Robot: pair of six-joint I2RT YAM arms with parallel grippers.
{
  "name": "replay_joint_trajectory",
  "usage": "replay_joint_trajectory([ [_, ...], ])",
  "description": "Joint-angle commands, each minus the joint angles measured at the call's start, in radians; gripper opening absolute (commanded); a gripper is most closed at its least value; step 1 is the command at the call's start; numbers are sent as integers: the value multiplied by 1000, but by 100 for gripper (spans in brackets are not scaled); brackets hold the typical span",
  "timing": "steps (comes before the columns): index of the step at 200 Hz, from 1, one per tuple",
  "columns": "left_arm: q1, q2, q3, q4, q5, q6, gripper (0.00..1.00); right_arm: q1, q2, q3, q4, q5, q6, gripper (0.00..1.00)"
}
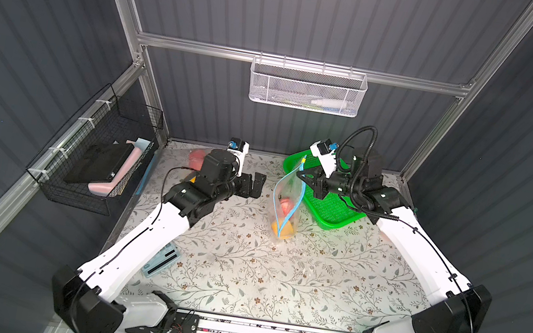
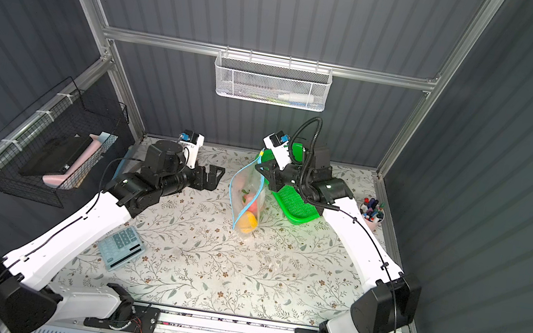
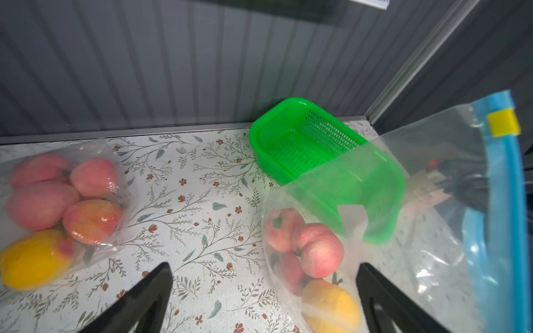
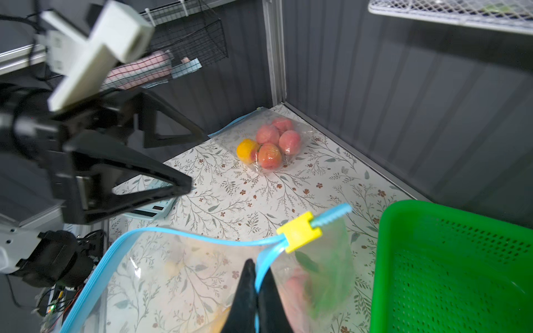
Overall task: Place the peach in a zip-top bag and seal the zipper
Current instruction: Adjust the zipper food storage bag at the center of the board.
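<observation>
A clear zip-top bag (image 1: 284, 192) (image 2: 246, 189) stands mid-table with its blue zipper mouth spread open. Inside lie pink peaches (image 3: 318, 249) (image 1: 286, 203) over a yellow fruit (image 3: 328, 305). My right gripper (image 4: 258, 266) (image 1: 300, 175) is shut on the blue zipper strip just below the yellow slider (image 4: 299, 231) and holds that end up. My left gripper (image 3: 264, 266) (image 1: 259, 184) is open, high over the table just left of the bag, with nothing between its fingers.
A second clear bag of peaches (image 1: 197, 157) (image 4: 271, 144) lies at the back left. A green basket (image 1: 330, 211) (image 4: 450, 259) sits under the right arm. A pale blue device (image 2: 121, 247) lies front left; a marker cup (image 2: 372, 212) stands far right.
</observation>
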Motion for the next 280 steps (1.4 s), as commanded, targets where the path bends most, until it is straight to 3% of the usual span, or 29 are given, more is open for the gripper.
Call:
replay_joint_trajectory([
  [1, 5, 36, 65, 56, 156, 138, 100, -2, -26, 42, -4, -146, -89, 0],
  [47, 5, 64, 82, 60, 357, 372, 98, -11, -2, 78, -39, -255, -191, 0],
  [97, 8, 47, 89, 6, 572, 564, 99, -47, 85, 135, -250, -370, -456, 0],
  [125, 12, 75, 133, -1, 557, 575, 99, -48, 138, 181, -349, -434, -530, 0],
  [144, 22, 106, 181, -46, 619, 592, 97, -48, 147, 181, -378, -458, -571, 0],
  [170, 69, 157, 267, -118, 760, 566, 91, -48, 149, 180, -412, -483, -617, 1],
  [256, 100, 260, 361, -181, 918, 585, 68, -48, 147, 176, -439, -561, -664, 1],
  [280, 100, 309, 403, -226, 974, 596, 56, -48, 148, 178, -436, -588, -669, 1],
])
